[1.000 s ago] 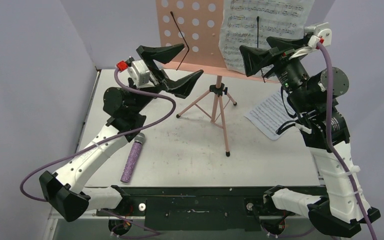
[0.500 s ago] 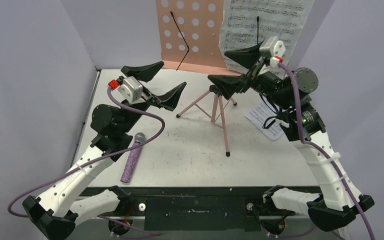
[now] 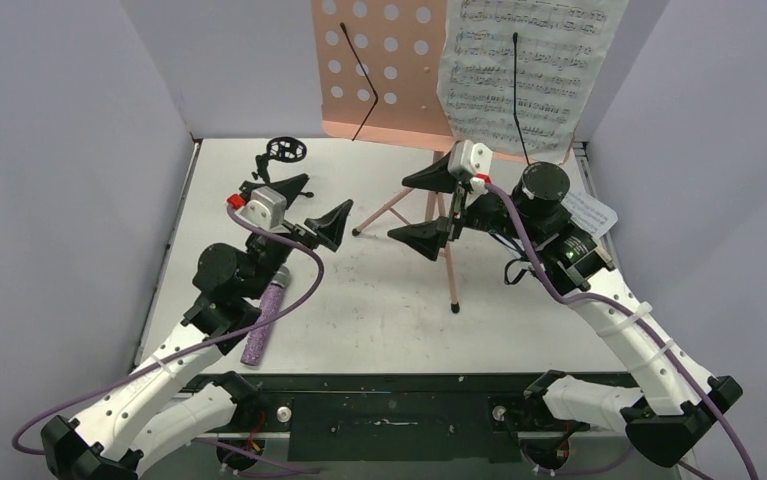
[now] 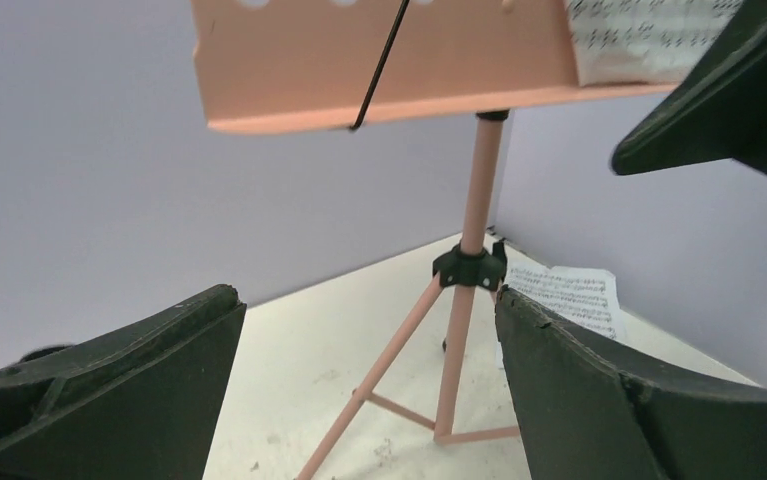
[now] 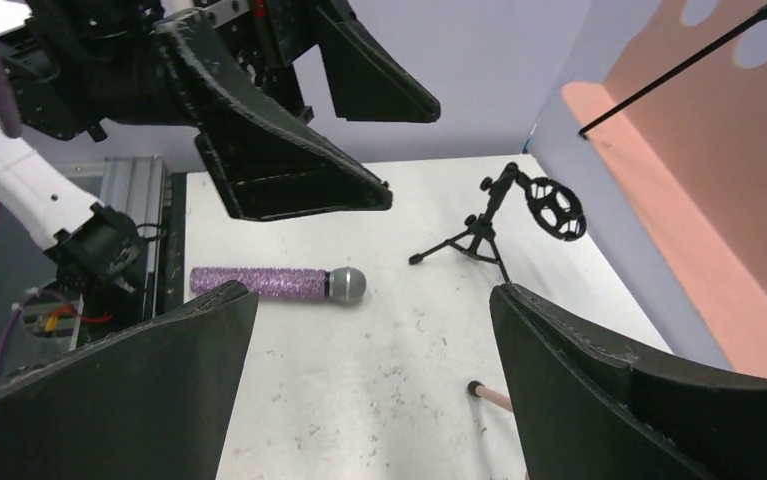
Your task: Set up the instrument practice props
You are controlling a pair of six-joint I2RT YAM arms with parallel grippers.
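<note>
So the pink music stand (image 3: 389, 128) is upright on its tripod at the middle of the table's (image 3: 379, 300) far edge. One white sheet-music page (image 3: 559, 70) is propped on the right half of its desk, pinned under a thin black wire arm. A second page (image 3: 589, 212) lies flat near the right edge, mostly hidden behind the right arm.

The purple glitter microphone (image 3: 257, 340) is lying flat near the left edge, grey mesh head toward the far side. The little black mic stand (image 5: 478, 232) is up by the far-left corner, standing well apart from the mic.

The left gripper (image 3: 329, 190) hangs above the table between the mic stand and the pink legs, jaws spread wide with nothing in them. The right gripper (image 3: 399, 208) sits just beside the pink pole, pointing toward the left edge, and its jaws are wide apart too.
</note>
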